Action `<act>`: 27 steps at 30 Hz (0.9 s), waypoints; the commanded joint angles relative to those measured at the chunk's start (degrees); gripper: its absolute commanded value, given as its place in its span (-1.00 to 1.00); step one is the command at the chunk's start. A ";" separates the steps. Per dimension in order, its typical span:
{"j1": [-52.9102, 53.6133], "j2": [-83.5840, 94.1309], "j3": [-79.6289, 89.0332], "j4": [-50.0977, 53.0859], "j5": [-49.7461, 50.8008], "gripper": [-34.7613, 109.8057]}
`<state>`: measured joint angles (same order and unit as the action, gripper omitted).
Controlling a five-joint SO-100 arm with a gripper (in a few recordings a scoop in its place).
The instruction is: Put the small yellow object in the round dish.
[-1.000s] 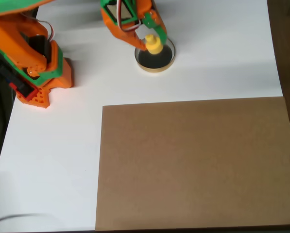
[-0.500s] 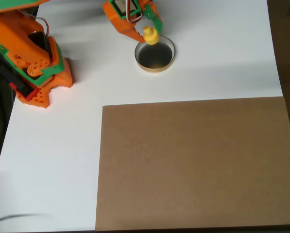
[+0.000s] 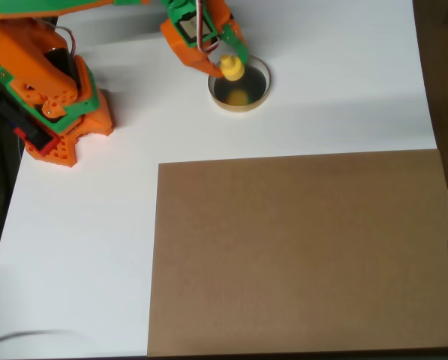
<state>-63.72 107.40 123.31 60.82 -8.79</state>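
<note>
The small yellow object (image 3: 232, 68) is held between the fingers of the orange and green gripper (image 3: 229, 66), above the upper left part of the round dish (image 3: 240, 84). A yellowish reflection shows on the dish's dark inside. The dish stands on the white bench (image 3: 81, 247), near a large brown board (image 3: 299, 251).

Round dish (image 3: 242, 98) rim partly hidden
</note>
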 commanded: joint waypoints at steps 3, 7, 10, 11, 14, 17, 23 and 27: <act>1.14 2.11 0.62 -0.53 -1.14 -0.52; 0.88 2.11 0.62 -0.53 -0.70 -0.42; 0.70 2.11 0.35 -0.53 -0.44 -0.37; 0.53 2.11 0.26 -0.53 -0.26 -0.36; 0.18 2.11 0.09 -0.62 0.09 -0.33; 0.09 2.11 -0.18 -0.70 0.26 -0.28; 0.35 1.93 -1.23 0.35 -0.09 -0.22; 2.20 2.90 -3.34 3.25 -2.20 -0.21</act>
<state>-62.23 107.40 123.49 62.49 -9.23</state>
